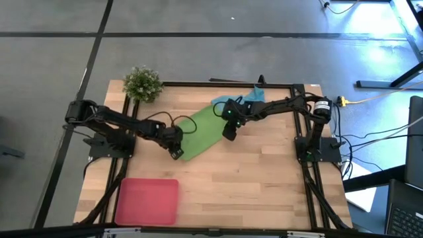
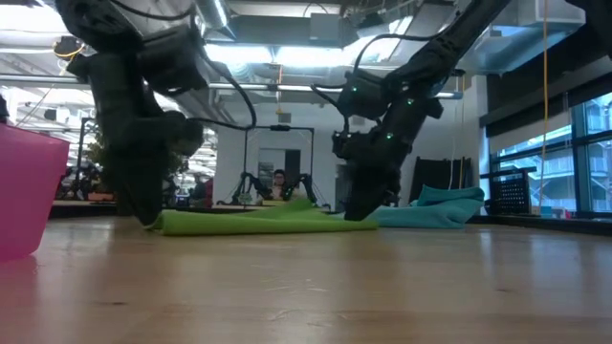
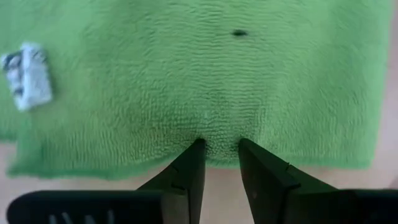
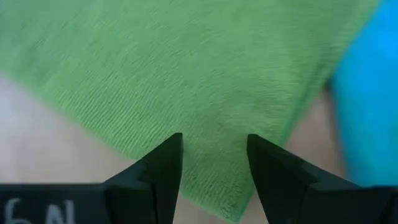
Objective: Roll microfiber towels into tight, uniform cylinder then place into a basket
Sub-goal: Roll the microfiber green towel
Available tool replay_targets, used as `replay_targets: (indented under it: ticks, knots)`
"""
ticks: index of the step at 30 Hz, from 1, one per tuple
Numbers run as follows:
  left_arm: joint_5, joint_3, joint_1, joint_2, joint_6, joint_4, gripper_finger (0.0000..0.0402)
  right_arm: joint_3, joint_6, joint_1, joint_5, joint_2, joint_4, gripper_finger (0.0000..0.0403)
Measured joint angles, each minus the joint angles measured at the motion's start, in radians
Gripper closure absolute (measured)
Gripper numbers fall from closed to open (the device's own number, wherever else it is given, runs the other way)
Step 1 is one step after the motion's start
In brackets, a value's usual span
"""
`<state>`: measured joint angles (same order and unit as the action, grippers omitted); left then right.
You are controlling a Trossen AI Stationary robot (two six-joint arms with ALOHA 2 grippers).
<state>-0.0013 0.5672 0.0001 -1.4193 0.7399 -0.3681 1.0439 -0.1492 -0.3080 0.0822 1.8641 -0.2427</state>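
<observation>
I am counting two microfiber towels on my table: one lime green towel [image 1: 201, 135] lying spread flat, and one light blue towel [image 1: 253, 96] bunched near the far edge. I am seeing one basket [image 1: 147, 201], the pinkish-red tray near the front edge. I am working with two arms, so I am counting two grippers: the left gripper [image 1: 176, 151] and the right gripper [image 1: 229, 133], each showing two dark fingers. I am also seeing one small green plant [image 1: 142, 83] at the far left corner.
</observation>
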Motion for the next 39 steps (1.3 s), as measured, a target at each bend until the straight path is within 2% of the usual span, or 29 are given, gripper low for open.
replay_targets:
  ticks: [3, 5, 9, 15, 18, 24, 29, 39]
  knots:
    - [0.000, 0.000, -0.048, -0.001, 0.032, 0.040, 0.0306, 0.001, 0.002, 0.000, -0.053, 0.000, 0.028, 0.0221]
    - [0.000, 0.004, -0.061, 0.006, 0.045, 0.042, 0.0306, 0.013, 0.005, 0.000, -0.051, 0.000, 0.020, 0.0221]
    - [-0.011, 0.043, -0.044, 0.052, 0.046, -0.020, 0.0306, 0.063, -0.001, 0.000, 0.034, -0.030, -0.034, 0.0221]
    - [-0.198, 0.075, 0.003, 0.123, 0.039, -0.204, 0.0306, 0.103, -0.003, 0.012, 0.230, -0.043, -0.082, 0.0221]
    - [-0.266, 0.055, 0.031, 0.127, 0.043, -0.234, 0.0306, 0.096, -0.001, 0.030, 0.252, -0.028, -0.062, 0.0221]
    - [-0.258, -0.001, 0.052, 0.112, 0.045, -0.200, 0.0306, 0.094, 0.027, 0.047, 0.235, 0.046, -0.059, 0.0221]
    - [-0.190, -0.028, 0.042, 0.095, 0.045, -0.143, 0.0306, 0.095, 0.028, 0.047, 0.217, 0.093, -0.036, 0.0221]
    - [-0.141, -0.038, -0.064, 0.077, 0.145, -0.055, 0.0306, 0.096, 0.055, 0.044, 0.118, 0.109, 0.035, 0.0222]
